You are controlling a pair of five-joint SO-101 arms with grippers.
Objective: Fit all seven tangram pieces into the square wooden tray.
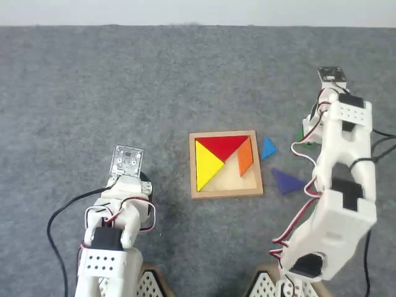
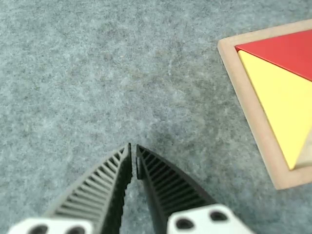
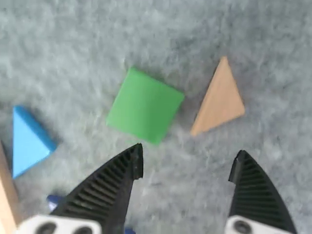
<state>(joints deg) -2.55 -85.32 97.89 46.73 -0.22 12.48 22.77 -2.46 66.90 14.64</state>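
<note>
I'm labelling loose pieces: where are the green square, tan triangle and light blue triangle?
green square [image 3: 145, 106]: right wrist view, face centre.
tan triangle [image 3: 220, 100]: right wrist view, face centre.
light blue triangle [image 3: 28, 140]: right wrist view, face centre.

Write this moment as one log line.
square wooden tray: partly filled | right claw: open, near green square piece | left claw: shut

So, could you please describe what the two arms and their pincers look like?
The left arm and right arm have white plastic shells, black motor blocks and loose red, white and black wires. The left pincer and right pincer each have two black, ribbed, pointed fingers on white mounts with dark screw holes.
</note>
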